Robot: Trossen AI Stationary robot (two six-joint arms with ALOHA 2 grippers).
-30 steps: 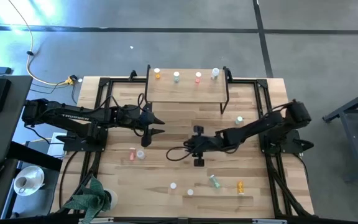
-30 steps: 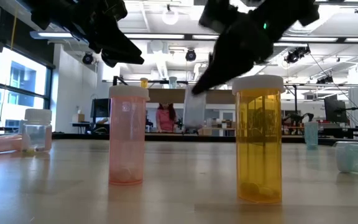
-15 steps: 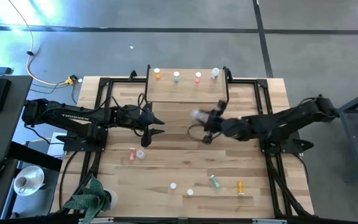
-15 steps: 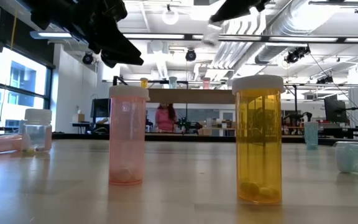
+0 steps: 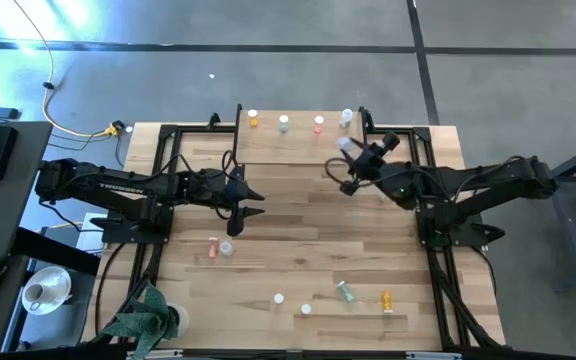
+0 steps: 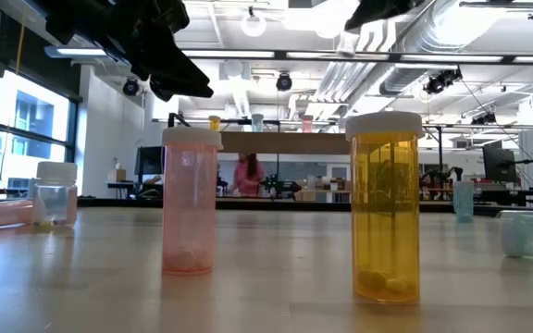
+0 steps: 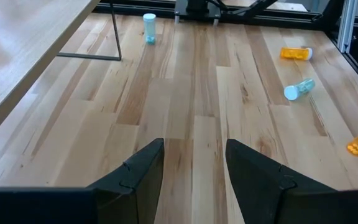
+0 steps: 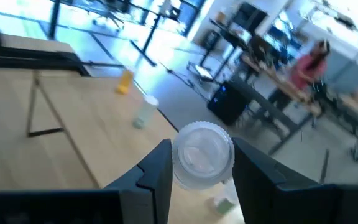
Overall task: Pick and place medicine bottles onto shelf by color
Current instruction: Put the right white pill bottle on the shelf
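Observation:
My right gripper (image 5: 349,152) is shut on a clear bottle with a white cap (image 8: 202,154), above the right part of the shelf (image 5: 288,146). Along the shelf's far edge stand an orange (image 5: 254,120), a green (image 5: 284,122), a red (image 5: 319,123) and a clear bottle (image 5: 346,118). My left gripper (image 5: 249,200) hangs open and empty over the table, in front of the shelf's left part; the gap between its fingers shows in the left wrist view (image 7: 194,168). Other bottles lie and stand on the table. My right gripper pinches the clear bottle between its two fingers, at two opposite sides close to the white cap (image 8: 182,158). The cap end faces the wrist camera. The bottle is lifted clear, above the shelf top (image 8: 73,149).
On the table's near half are a pink bottle lying down (image 5: 213,249), a clear one beside it (image 5: 227,247), two small white-capped ones (image 5: 279,298), a green one (image 5: 345,291) and an orange one (image 5: 386,298). A blue-green bottle stands near the shelf's leg (image 7: 149,28).
My right gripper has risen from the table's middle with the clear bottle and has gone toward the far edge and somewhat right, up to the shelf's right part. The bottle is lifted clear of the table. My left arm has kept still.

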